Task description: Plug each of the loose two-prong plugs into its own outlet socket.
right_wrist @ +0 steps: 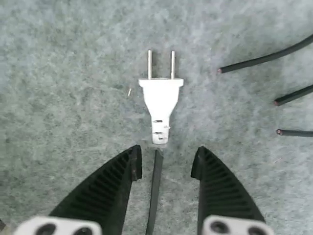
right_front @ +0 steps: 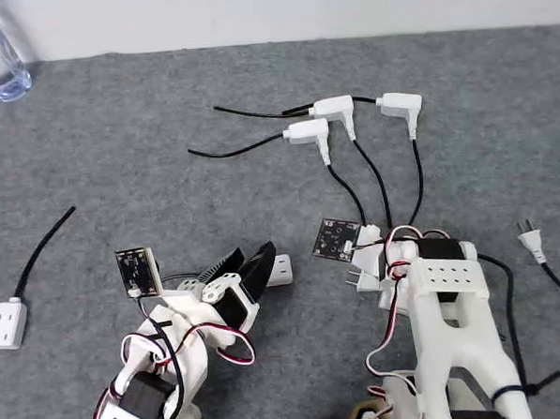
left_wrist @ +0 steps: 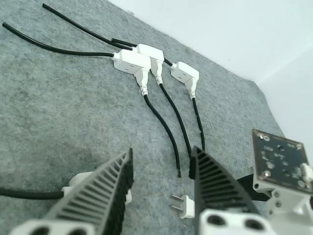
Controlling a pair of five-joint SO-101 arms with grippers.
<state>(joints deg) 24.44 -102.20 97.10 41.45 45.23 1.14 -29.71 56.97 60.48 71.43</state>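
A loose socket (right_front: pixel 6 324) lies far left on the table (right_front: pixel 118 162). The left gripper (left_wrist: pixel 162 152), fingers apart, hangs by a second socket (right_front: pixel 279 269). The right gripper (right_wrist: pixel 166 159), fingers apart, faces a plug (right_wrist: pixel 160 105) lying flat just ahead; a second plug (right_front: pixel 531 241) lies far right

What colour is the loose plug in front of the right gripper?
White plug, black cord; clearest in the right wrist view.

Small white two-prong plug (right_wrist: pixel 160 105) lying flat, unplugged; three white socket blocks (right_front: pixel 333 107) clustered farther back already have plugs in.
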